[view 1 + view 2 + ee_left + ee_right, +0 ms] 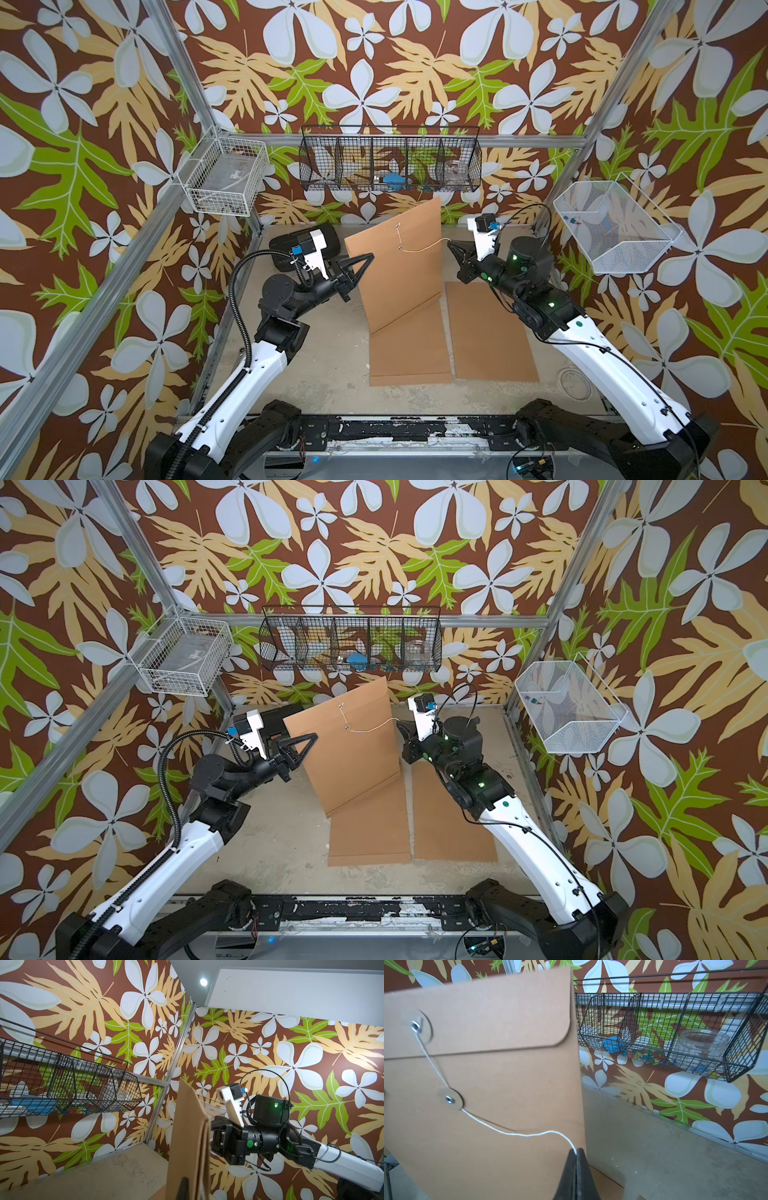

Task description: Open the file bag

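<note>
1. Both top views: file bag point(399, 266) point(349, 746) stands near upright mid-table point(324, 365), bottom edge on a flat folder point(409, 357); 2nd folder point(490, 332) lies just beside it. L gripper point(370, 257) is clamped on the bag's left edge. R gripper point(451, 246), by the right edge, pinches the string point(419, 248).
2. L wrist: bag seen edge-on point(187, 1136), w/ one dark fingertip point(182, 1188) against it; R arm point(259, 1140) behind.
3. R wrist: fingers together on the string end point(576, 1153). String point(519, 1133) runs slack from the lower button point(450, 1099); flap point(498, 1022) is down. Wire basket point(654, 999) w/ jar point(702, 1047) on the wall.
</note>
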You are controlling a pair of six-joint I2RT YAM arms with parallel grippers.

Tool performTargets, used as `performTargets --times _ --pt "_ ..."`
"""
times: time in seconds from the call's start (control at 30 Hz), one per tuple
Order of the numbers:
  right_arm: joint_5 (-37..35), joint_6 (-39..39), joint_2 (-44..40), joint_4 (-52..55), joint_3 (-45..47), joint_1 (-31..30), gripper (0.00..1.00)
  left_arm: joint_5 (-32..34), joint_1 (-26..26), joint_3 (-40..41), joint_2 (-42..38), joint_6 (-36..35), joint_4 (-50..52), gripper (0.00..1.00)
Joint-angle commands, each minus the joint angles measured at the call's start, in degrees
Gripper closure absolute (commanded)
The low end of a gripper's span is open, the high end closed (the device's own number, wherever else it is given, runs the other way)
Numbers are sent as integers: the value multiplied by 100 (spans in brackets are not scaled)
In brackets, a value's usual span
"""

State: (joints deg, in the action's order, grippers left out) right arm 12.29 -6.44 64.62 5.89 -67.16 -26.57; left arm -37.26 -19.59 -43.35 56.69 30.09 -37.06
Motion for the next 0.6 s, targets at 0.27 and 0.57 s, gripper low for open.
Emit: performTargets --times 0.27,0.57 --pt "78 399 -26 342 -687 20 100 -194 17 298 18 -352 29 100" --pt "373 363 -160 351 -825 20 100 -164 14 383 200 -381 32 100"
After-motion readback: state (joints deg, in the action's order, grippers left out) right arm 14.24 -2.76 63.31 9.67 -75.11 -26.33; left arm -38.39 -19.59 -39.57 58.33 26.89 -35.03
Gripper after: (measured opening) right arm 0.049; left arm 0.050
